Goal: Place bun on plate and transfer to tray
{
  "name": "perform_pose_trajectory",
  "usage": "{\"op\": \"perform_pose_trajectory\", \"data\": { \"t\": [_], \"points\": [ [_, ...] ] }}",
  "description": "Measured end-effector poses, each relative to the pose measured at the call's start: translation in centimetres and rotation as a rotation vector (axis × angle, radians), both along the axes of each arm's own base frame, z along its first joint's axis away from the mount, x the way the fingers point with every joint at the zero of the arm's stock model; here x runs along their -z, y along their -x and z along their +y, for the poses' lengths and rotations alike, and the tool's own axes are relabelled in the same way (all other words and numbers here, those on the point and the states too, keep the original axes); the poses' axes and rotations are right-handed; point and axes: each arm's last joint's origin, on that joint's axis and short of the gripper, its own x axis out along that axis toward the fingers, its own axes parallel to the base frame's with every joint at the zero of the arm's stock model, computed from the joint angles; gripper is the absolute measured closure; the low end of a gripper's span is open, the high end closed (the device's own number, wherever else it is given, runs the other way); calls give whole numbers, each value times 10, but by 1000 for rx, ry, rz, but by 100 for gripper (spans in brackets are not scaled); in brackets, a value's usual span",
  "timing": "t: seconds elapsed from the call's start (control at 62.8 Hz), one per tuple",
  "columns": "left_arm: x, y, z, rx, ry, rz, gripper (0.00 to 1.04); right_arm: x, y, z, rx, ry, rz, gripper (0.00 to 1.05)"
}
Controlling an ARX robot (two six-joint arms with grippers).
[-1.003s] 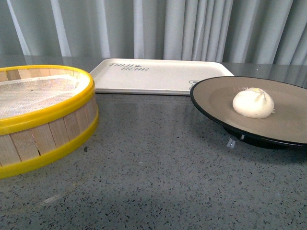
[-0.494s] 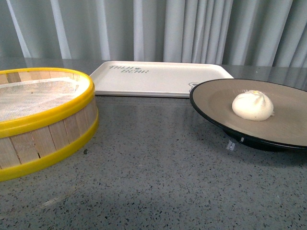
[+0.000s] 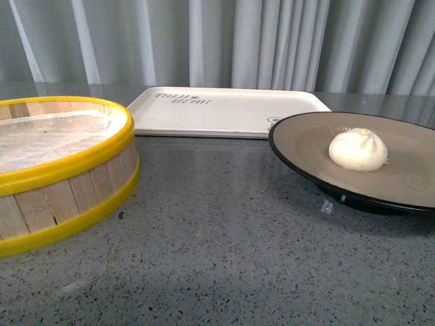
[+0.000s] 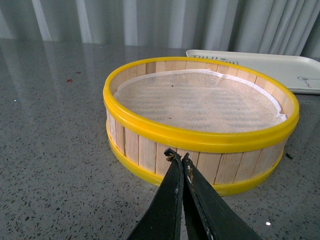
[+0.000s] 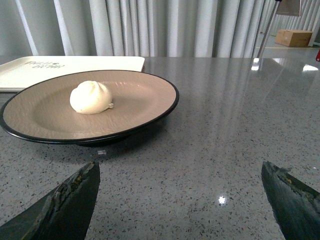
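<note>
Right wrist view: right claw [image 5: 179, 169] spread wide, facing the plate [image 5: 142, 95].

I see the bun [image 3: 358, 151] as cream-white, with a faint yellow spot atop its pleats. The plate [image 3: 306, 139] is tan-beige inside, with a glossy black rim and black underside. The tray [image 3: 224, 112] is cream-white with grey lettering and a small grey line drawing near one corner. The steamer basket [image 3: 68, 170] shows pale wooden slats between two bright yellow bands, and its liner [image 4: 200, 100] is white mesh. The table [image 3: 224, 258] is dark grey, speckled with light and black flecks. The curtain [image 3: 272, 41] is pale grey in vertical folds. In my wrist views the left gripper [image 4: 178, 156] and the right gripper [image 5: 179, 170] are black.
</note>
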Motion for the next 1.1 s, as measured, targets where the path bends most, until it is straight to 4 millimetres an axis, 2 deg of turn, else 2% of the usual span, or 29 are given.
{"op": "perform_pose_trajectory", "data": {
  "t": [0.223, 0.366, 0.605, 0.653, 0.748, 0.892, 0.939, 1.035, 1.067, 1.099],
  "points": [
    [0, 4, 0, 2, 0, -7, 101, 0, 0, 0, 0, 0, 0, 8],
    [3, 14, 0, 2, 0, 2, 101, 0, 0, 0, 0, 0, 0, 8],
    [3, 15, 0, 2, 0, 0, 100, 0, 0, 0, 0, 0, 0, 8],
    [3, 15, 0, 2, 0, 0, 93, 0, 0, 0, 0, 0, 0, 8],
    [3, 15, 0, 2, 0, 0, 74, 0, 0, 0, 0, 0, 0, 8],
    [3, 15, 0, 2, 0, 0, 36, 0, 0, 0, 5, 2, 5, 8],
    [3, 15, 0, 2, 0, 0, 24, -2, 0, 1, 35, 63, 142, 8],
    [3, 15, 0, 3, 0, 0, 8, -23, -5, 0, 6, 86, 152, 8],
    [3, 15, 0, 2, -1, 0, 5, -39, -9, -3, 2, 75, 109, 8],
    [3, 15, 0, 2, 0, 0, 7, -61, -15, -8, 7, 48, 39, 8]
  ]
}}
